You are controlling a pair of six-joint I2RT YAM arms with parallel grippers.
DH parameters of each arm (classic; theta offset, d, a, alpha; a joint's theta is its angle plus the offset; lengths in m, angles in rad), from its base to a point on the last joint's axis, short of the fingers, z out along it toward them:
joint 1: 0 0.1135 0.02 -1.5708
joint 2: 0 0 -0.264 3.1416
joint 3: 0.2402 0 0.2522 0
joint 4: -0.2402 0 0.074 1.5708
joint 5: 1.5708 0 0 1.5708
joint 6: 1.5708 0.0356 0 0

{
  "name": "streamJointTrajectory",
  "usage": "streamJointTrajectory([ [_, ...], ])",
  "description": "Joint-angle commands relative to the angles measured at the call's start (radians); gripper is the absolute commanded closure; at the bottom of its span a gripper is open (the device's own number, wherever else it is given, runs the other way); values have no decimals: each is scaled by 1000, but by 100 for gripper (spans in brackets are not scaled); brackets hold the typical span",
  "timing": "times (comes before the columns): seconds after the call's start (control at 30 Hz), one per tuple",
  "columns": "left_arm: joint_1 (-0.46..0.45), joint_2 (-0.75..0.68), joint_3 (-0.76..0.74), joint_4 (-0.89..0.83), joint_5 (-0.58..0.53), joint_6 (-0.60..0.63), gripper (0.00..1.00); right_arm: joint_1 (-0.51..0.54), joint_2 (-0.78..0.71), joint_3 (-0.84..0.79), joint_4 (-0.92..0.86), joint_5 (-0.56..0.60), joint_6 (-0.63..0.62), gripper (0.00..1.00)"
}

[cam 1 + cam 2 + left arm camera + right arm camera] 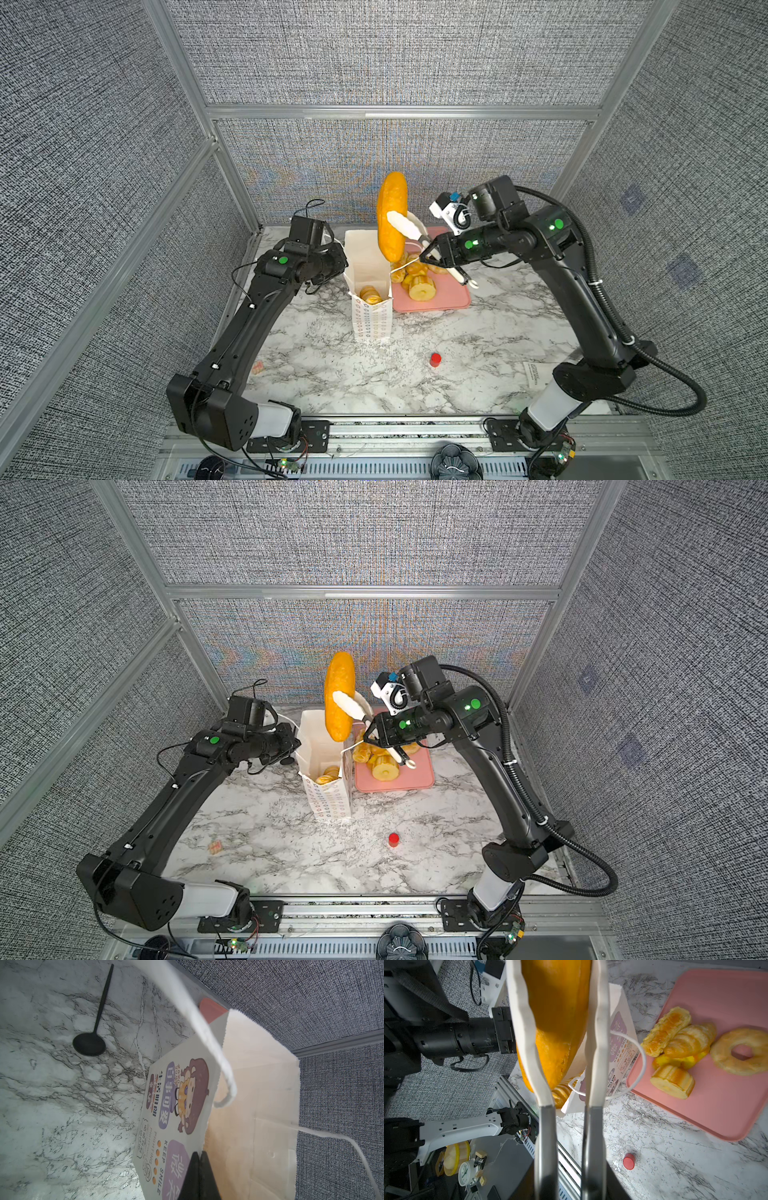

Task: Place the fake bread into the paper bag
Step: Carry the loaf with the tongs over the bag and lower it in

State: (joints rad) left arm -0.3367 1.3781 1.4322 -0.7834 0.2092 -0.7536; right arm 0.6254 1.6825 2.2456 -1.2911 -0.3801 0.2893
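Loaf [391, 208] in tongs [402, 224] above bag [370, 270] mouth.
R fingers [427, 257] clamp tongs; L fingers [190, 1178] pinch bag rim; buns [370, 295] inside.

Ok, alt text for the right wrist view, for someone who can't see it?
White-tipped tongs clamp a long orange loaf above the open paper bag, which holds a ridged bun. Beside the bag, a pink tray on the marble table carries a ring cake and several other pastries; a small red cylinder stands nearby.
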Motion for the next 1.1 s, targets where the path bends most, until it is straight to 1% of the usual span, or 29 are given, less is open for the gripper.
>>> streamJointTrajectory([
  [0.0, 2, -4, -1, 22, 0, -3, 100, 41, 12, 4, 20, 56, -2, 66],
  [0.33, 2, -6, -7, 24, -2, -3, 100, 124, 26, -53, 0, 152, -1, 66],
  [0.57, 3, -4, -10, 30, -2, -4, 100, 158, 31, -93, -7, 193, 1, 66],
  [0.9, 2, -6, -13, 32, -1, -5, 100, 167, 37, -105, -7, 201, 3, 64],
  [1.07, 2, -9, -13, 32, 0, -5, 100, 169, 34, -108, -5, 205, 2, 61],
])
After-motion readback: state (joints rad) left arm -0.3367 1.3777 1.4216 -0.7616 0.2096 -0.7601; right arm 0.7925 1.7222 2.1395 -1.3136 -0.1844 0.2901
